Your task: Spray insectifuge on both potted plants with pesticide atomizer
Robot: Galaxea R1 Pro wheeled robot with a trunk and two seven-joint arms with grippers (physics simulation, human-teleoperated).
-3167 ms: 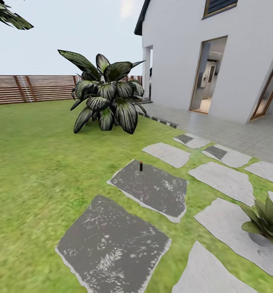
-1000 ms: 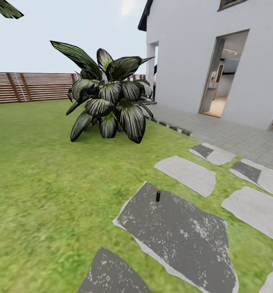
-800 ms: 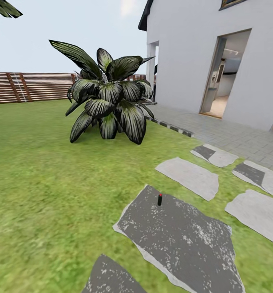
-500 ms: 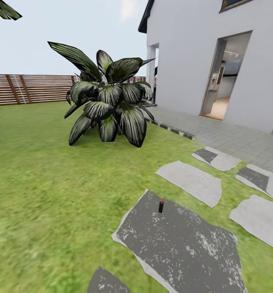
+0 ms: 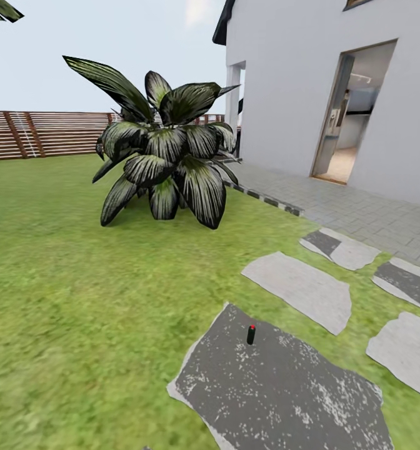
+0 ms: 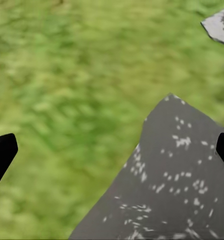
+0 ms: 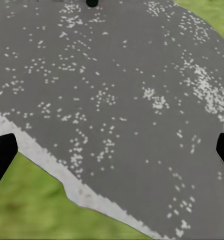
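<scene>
- The left gripper [image 6: 112,152] has its jaws spread wide, one dark fingertip [image 6: 1,155] at each edge of the left wrist view, with nothing between them; under it lie grass and a corner of a dark slab [image 6: 177,185].
- The right gripper [image 7: 112,152] also has its jaws wide apart and holds nothing; its dark fingertips [image 7: 1,155] sit at the two edges of the right wrist view, over the speckled face of another dark slab [image 7: 117,100], farther ahead.
- The bottle [image 5: 251,334] stands upright on the farther dark slab [image 5: 285,394], near that slab's far edge, a red spot on its top.
- A dark round shape [image 7: 92,2] at the rim of the right wrist view may be the bottle; it is cut off too much to tell.
- The lawn [image 5: 66,281] surrounds the dark slabs.
- Paler stone slabs [image 5: 300,287] lie beyond the dark slabs, towards the house [image 5: 310,81].
- A big striped-leaf bush [image 5: 163,156] grows on the lawn well beyond the dark slabs.
- A brown slatted fence [image 5: 41,132] runs behind the bush.
- An open doorway [image 5: 354,115] in the house's white wall faces a grey paved strip [image 5: 360,209].
</scene>
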